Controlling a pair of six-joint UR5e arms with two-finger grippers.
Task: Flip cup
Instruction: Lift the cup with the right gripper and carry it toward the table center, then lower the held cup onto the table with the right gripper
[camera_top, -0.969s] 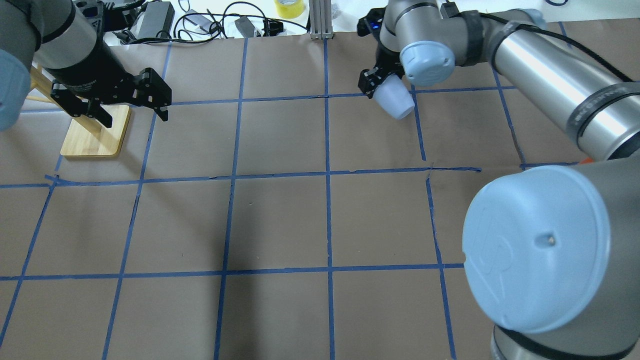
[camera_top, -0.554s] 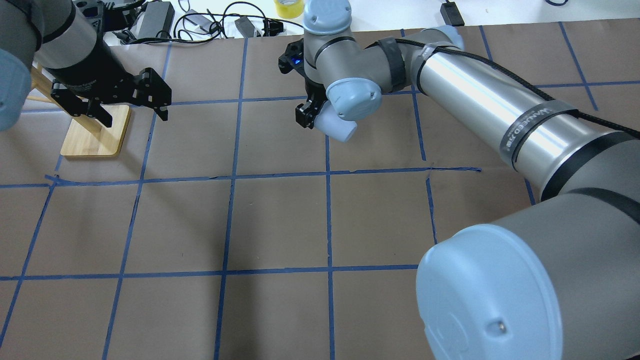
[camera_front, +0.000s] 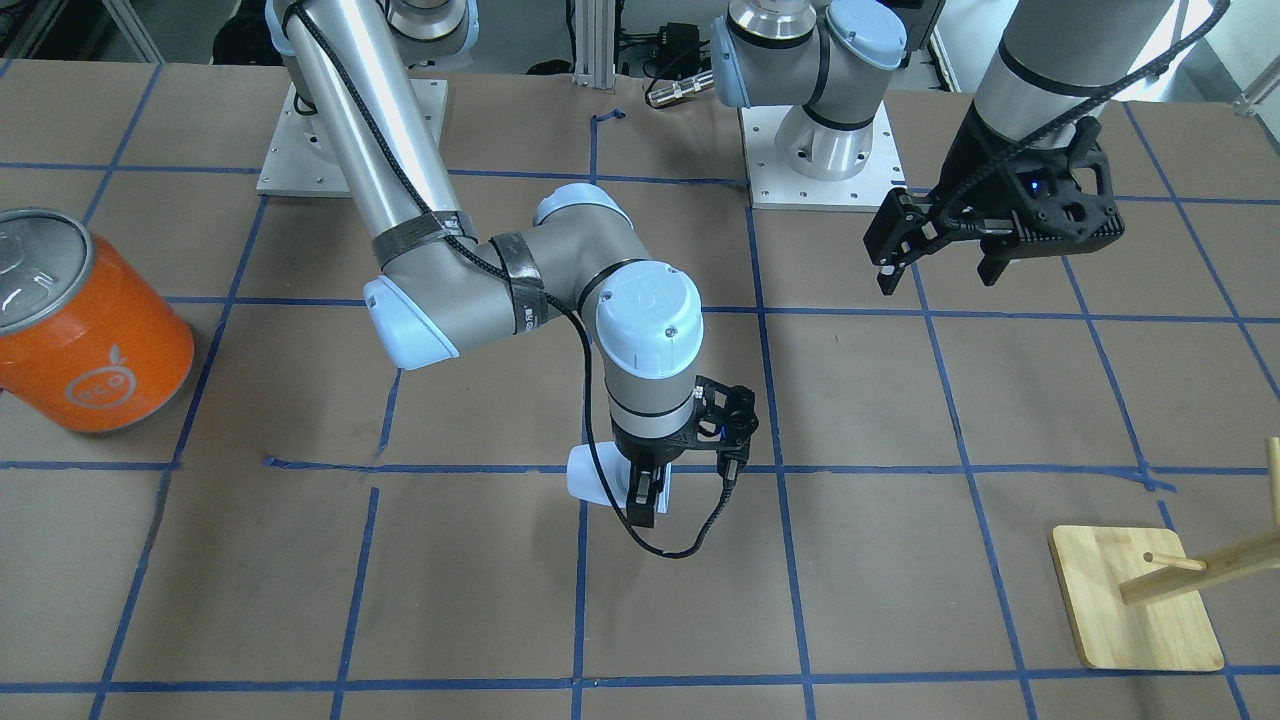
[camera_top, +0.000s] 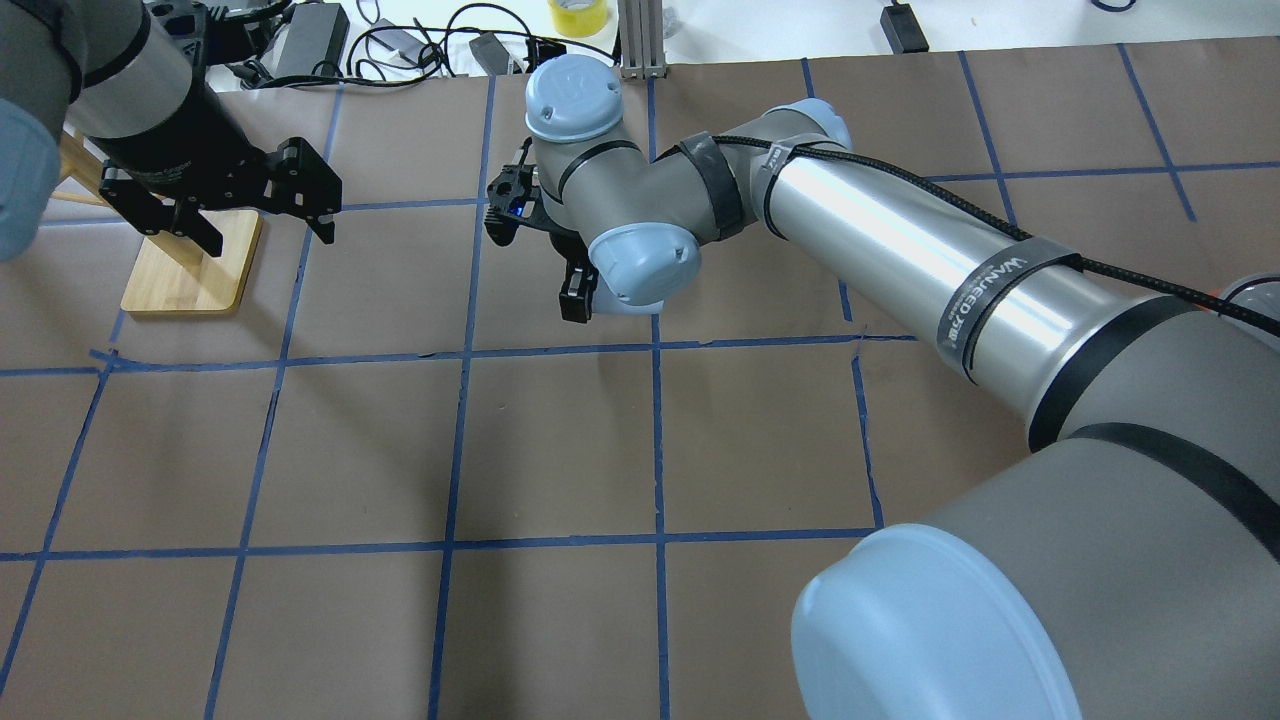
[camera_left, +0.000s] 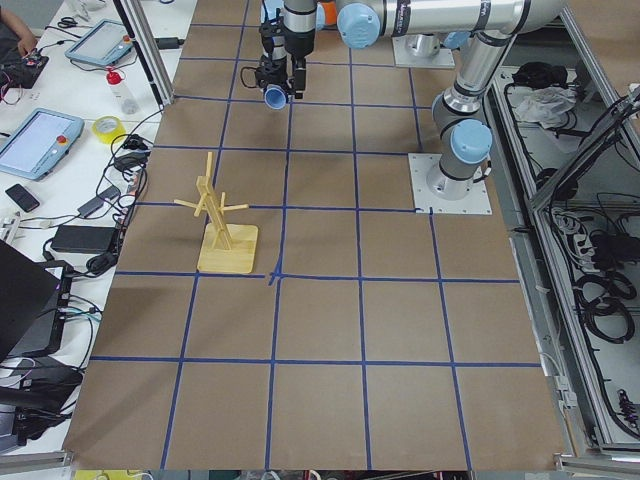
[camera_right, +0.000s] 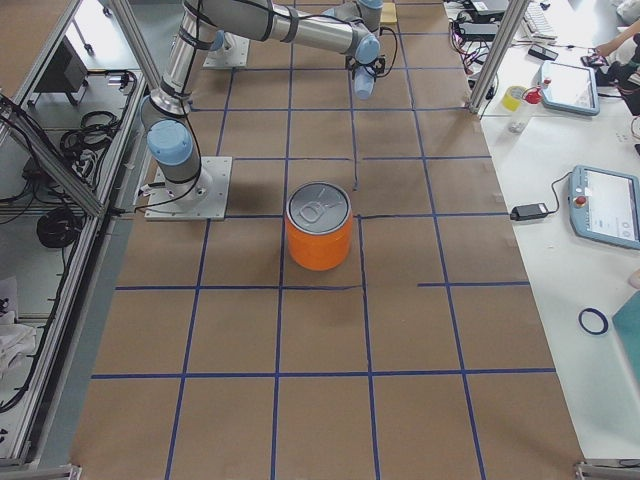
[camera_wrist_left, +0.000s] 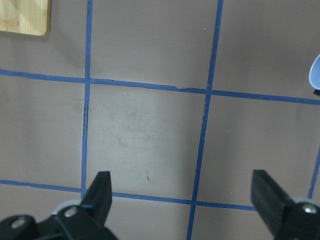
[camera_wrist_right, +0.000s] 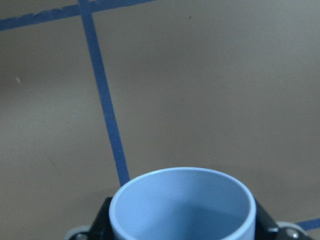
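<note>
Over mid-table, right end effector (camera_front: 645, 497) pointing down, clamped on the cup (camera_front: 582, 485), left end effector (camera_front: 937, 272) raised, spread wide, empty.

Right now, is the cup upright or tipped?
Tipped. The cup lies sideways in the right gripper, and the exterior left view shows its blue mouth facing sideways, not up.

The right arm (camera_top: 900, 250) is reached far out over the table (camera_top: 560, 450), its wrist turned downward. The right gripper (camera_front: 645, 500) is seen clamped on the cup (camera_front: 583, 487), which appears to be held on its side, low over the table. The left arm (camera_top: 120, 70) is held back at its own side and raised. The left gripper (camera_top: 270, 235) is pointed down with its fingers spread wide.
</note>
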